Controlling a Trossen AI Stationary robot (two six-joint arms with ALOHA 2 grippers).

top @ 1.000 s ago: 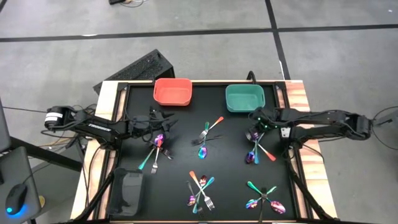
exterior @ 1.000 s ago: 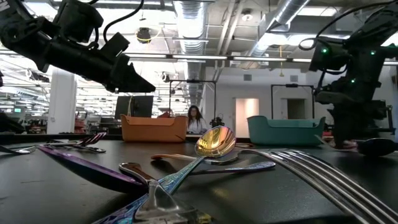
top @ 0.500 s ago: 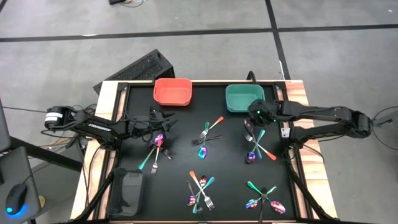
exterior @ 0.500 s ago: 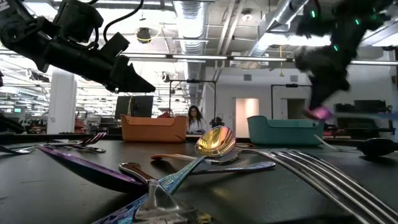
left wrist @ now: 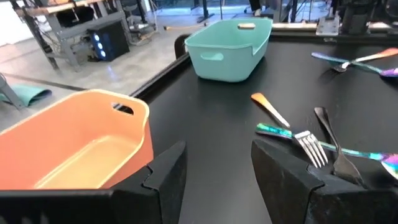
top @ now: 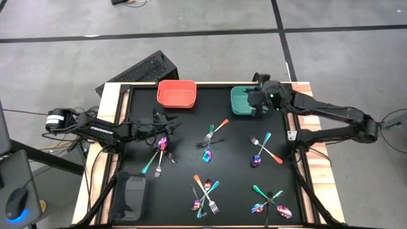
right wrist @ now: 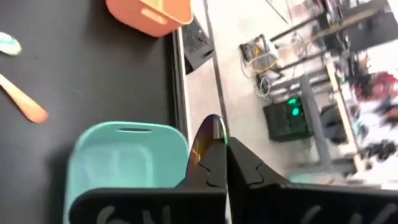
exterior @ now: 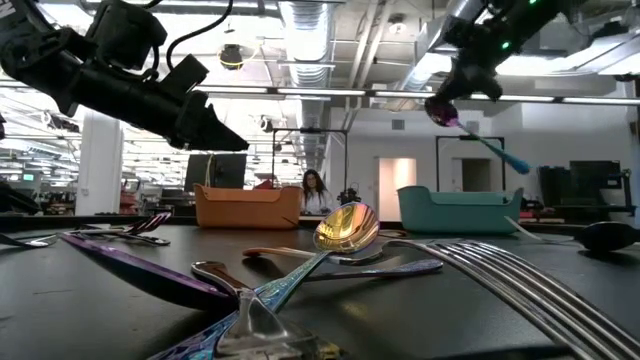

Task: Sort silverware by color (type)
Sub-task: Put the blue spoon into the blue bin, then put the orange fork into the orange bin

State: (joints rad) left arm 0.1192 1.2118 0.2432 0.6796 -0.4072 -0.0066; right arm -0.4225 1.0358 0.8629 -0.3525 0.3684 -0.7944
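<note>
- a teal-handled spoon with an iridescent purple bowl [exterior: 470, 128] is being pinched between the pressed-together jaws of the right gripper [top: 257, 102], directly above the teal rectangular plastic bin [top: 241, 102].
- the left gripper [top: 166, 124] is being held with jaws spread, the iridescent forks and spoons [top: 159, 152] lying just beside it.

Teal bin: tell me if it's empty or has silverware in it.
Empty, as far as shown: the right wrist view shows the teal bin with a bare floor, partly hidden by the right gripper.

The black-topped desk [top: 191, 143] carries a red bin [top: 177, 93], a teal bin [top: 245, 101], and scattered clusters of silverware [top: 206, 194].
</note>
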